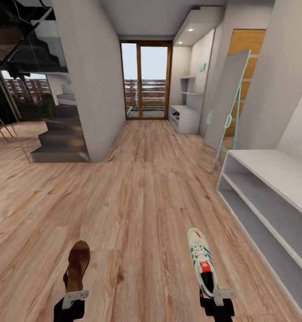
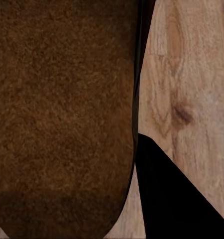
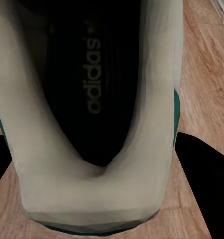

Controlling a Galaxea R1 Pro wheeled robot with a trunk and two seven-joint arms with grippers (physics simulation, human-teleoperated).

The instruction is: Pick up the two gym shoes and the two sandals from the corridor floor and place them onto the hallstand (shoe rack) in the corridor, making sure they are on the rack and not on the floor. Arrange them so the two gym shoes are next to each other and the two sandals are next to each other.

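My left gripper (image 1: 74, 296) is shut on the heel end of a dark brown sandal (image 1: 77, 264), whose toe points away from me over the wood floor (image 1: 137, 201). The left wrist view looks down on the sandal's tan-brown insole (image 2: 62, 114), with a black finger (image 2: 176, 199) beside it. A white gym shoe (image 1: 202, 259) with green stripes is held at the heel by my right gripper (image 1: 218, 297), which is shut on it. The shoe's dark opening (image 3: 92, 84) sits between black fingers (image 3: 201, 169). The pale-grey hallstand (image 1: 258, 165), with two open shelves, stands close on my right. The other shoe of each pair is out of view.
A tall mirror with a teal frame (image 1: 227, 107) leans on the right wall just past the hallstand. A second white bench unit (image 1: 186, 118) stands far down the corridor by a glass door (image 1: 146, 80). A dark staircase (image 1: 61, 134) and a wall pillar (image 1: 92, 76) are on the left.
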